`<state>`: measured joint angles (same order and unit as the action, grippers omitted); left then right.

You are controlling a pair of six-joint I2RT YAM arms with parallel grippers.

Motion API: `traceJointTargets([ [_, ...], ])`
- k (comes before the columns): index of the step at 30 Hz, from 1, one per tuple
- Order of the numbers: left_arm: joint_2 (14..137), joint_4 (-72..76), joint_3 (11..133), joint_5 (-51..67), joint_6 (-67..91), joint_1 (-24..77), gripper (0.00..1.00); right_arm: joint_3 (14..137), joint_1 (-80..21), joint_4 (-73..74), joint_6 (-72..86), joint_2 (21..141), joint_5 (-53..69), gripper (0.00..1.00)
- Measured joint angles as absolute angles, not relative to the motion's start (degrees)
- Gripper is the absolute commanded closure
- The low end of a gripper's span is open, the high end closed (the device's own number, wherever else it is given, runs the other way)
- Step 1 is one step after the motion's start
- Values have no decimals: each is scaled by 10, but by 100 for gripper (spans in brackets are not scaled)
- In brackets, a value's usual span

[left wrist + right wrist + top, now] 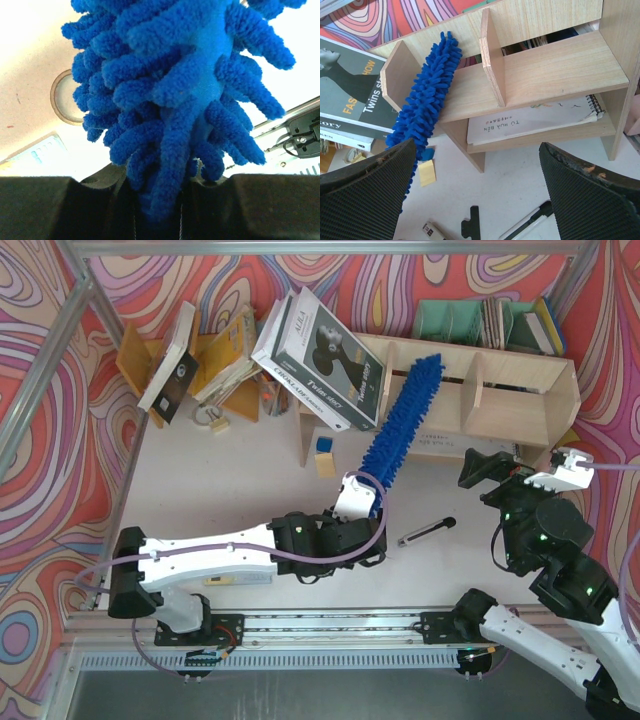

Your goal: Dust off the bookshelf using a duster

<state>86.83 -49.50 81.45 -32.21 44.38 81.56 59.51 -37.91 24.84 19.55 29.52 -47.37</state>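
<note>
The pale plywood bookshelf (500,390) stands at the back right; it also shows in the right wrist view (555,70). The bright-blue fluffy duster (405,420) slants up from my left gripper (362,502), its tip resting on the shelf's upper tier between two dividers. My left gripper is shut on the duster's lower end, seen close up in the left wrist view (170,100); its handle is hidden. The duster lies across the upper tier in the right wrist view (427,95). My right gripper (500,472) is open and empty, in front of the shelf's right half.
Large books (320,360) lean against the shelf's left end. An orange-brown rack (205,365) with books stands at back left, a green file holder (485,322) behind the shelf. A utility knife (427,531) lies on the table. A spiral notebook (535,122) lies on the lower tier.
</note>
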Motion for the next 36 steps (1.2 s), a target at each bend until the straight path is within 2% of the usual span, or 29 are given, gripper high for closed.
traceJointTargets([
  [25, 959, -485, 899, -262, 407, 832, 100, 595, -379, 250, 195, 290, -478, 1],
  [36, 917, -488, 865, -282, 407, 838, 100, 595, -379, 250, 194, 289, -480, 1],
])
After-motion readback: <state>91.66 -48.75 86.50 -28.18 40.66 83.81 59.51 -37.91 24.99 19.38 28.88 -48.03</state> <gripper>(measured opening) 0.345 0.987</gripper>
